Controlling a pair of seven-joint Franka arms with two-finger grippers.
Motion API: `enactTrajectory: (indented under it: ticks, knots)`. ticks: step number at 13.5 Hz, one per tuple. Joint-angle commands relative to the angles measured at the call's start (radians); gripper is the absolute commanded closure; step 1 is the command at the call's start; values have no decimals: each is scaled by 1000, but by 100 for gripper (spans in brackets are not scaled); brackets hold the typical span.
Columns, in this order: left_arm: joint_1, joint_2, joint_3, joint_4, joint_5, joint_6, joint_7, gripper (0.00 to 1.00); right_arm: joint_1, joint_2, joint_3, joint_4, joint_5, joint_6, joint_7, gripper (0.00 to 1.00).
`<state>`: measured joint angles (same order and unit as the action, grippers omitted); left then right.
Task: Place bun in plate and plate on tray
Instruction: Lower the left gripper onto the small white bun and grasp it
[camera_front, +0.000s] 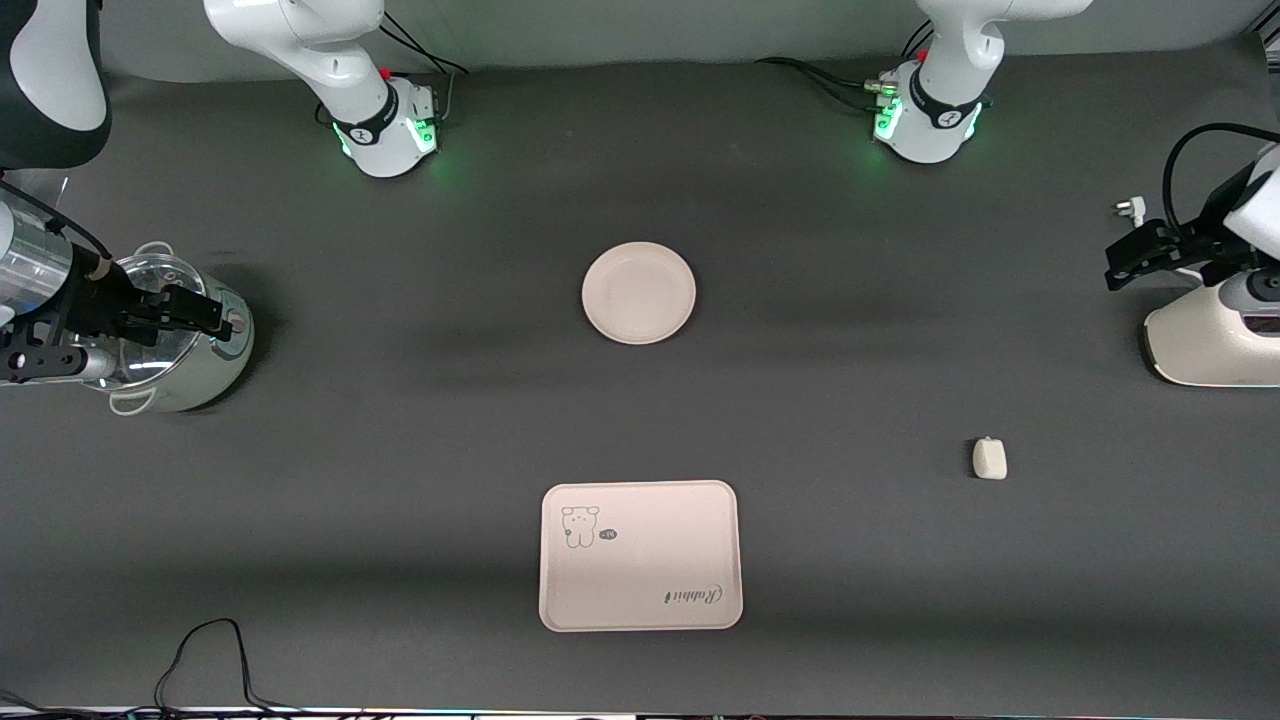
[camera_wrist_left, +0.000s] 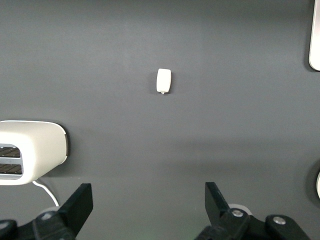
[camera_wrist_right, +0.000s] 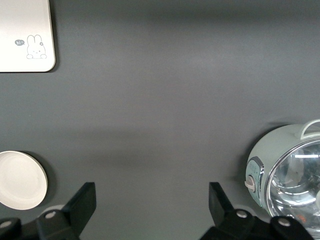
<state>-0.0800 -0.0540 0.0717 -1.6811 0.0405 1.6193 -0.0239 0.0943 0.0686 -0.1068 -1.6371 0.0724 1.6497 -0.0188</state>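
Observation:
The bun (camera_front: 989, 458) lies on the dark table toward the left arm's end, and also shows in the left wrist view (camera_wrist_left: 164, 80). The round plate (camera_front: 638, 293) sits empty at the table's middle. The printed tray (camera_front: 640, 555) lies nearer the front camera than the plate, empty. My left gripper (camera_front: 1128, 258) is open and empty, raised over the toaster at its end of the table; in its wrist view (camera_wrist_left: 148, 206) the bun is well ahead of it. My right gripper (camera_front: 205, 312) is open and empty over the rice cooker, seen also in the right wrist view (camera_wrist_right: 151, 206).
A white toaster (camera_front: 1210, 335) stands at the left arm's end. A pale green rice cooker with a glass lid (camera_front: 180, 350) stands at the right arm's end. Black cables (camera_front: 210, 660) lie at the table's front edge.

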Motion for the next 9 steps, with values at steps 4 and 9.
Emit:
enactTrajectory:
  ticks: [4,9]
  knots:
    - [0,132,0,-5,19,112,18,0,2,-13,7,-4,-19,-7,-20,0]
    - [20,472,-1,-67,6,529,59,0,2,-9,9,-7,-16,-4,-20,0]
